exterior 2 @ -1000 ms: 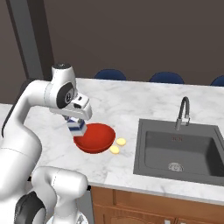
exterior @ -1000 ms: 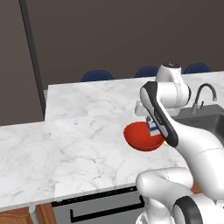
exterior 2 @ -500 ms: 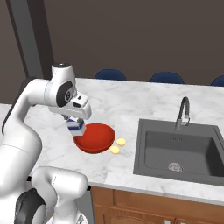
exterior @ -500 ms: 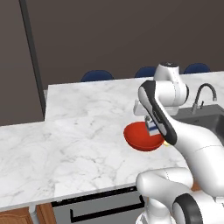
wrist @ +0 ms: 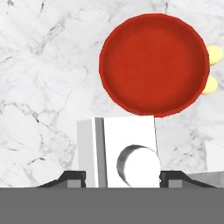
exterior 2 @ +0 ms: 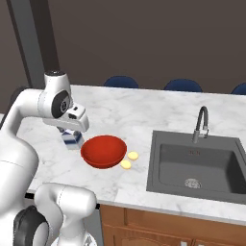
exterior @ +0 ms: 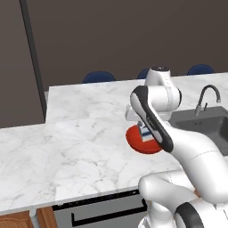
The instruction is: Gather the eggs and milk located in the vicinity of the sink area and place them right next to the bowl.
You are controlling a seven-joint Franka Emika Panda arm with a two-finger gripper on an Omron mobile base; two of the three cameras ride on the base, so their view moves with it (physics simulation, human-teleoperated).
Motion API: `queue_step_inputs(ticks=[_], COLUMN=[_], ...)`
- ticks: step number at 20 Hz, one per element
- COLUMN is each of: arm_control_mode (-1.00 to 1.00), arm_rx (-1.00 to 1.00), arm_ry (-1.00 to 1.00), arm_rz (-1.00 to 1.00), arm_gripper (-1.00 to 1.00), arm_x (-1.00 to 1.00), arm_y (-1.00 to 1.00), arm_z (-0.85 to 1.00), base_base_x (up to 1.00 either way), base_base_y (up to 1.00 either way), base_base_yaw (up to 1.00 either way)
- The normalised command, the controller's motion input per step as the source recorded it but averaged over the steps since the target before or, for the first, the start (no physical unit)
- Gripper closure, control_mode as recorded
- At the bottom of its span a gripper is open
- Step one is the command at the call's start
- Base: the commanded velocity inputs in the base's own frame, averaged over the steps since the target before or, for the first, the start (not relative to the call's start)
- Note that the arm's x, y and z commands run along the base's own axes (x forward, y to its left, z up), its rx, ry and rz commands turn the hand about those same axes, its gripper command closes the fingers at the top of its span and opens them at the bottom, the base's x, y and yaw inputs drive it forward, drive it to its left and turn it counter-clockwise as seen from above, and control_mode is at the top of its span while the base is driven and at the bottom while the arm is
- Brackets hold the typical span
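The milk (exterior 2: 72, 139) is a white carton with a blue label, held upright just left of the red bowl (exterior 2: 104, 151), clearly above the marble counter. My gripper (exterior 2: 73, 130) is shut on the milk from above. In the hand view the milk (wrist: 117, 151) sits between both fingertips, with the bowl (wrist: 153, 63) just beyond it. Two pale-yellow eggs (exterior 2: 133, 155) (exterior 2: 126, 164) lie against the bowl's sink side, also seen as eggs (wrist: 211, 85) in the hand view. From the left base, my arm covers most of the milk (exterior: 145, 132) and part of the bowl (exterior: 140, 141).
The dark sink (exterior 2: 197, 166) with its curved faucet (exterior 2: 202, 122) is set into the counter right of the bowl. Bare marble counter (exterior: 80, 133) stretches to the left. Blue chair backs (exterior 2: 121, 81) stand behind the far edge.
The hand with the milk has drifted a little left, away from the sink, staying beside the bowl. Bowl and eggs have not moved.
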Motion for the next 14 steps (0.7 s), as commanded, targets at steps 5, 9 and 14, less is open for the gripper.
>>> queue_step_inputs(ticks=[5,9,14], arm_control_mode=[-1.00,-1.00,-1.00], arm_rx=[0.00,0.00,0.00], arm_ry=[0.00,0.00,0.04], arm_rz=[0.01,0.00,0.04], arm_gripper=[1.00,1.00,1.00], arm_x=[0.08,0.34,0.41], arm_y=[0.52,0.53,0.32], arm_z=[-0.24,-0.40,-0.37], base_base_x=[0.00,0.00,0.00], base_base_y=[0.00,0.00,0.00], base_base_yaw=[0.00,0.00,0.00])
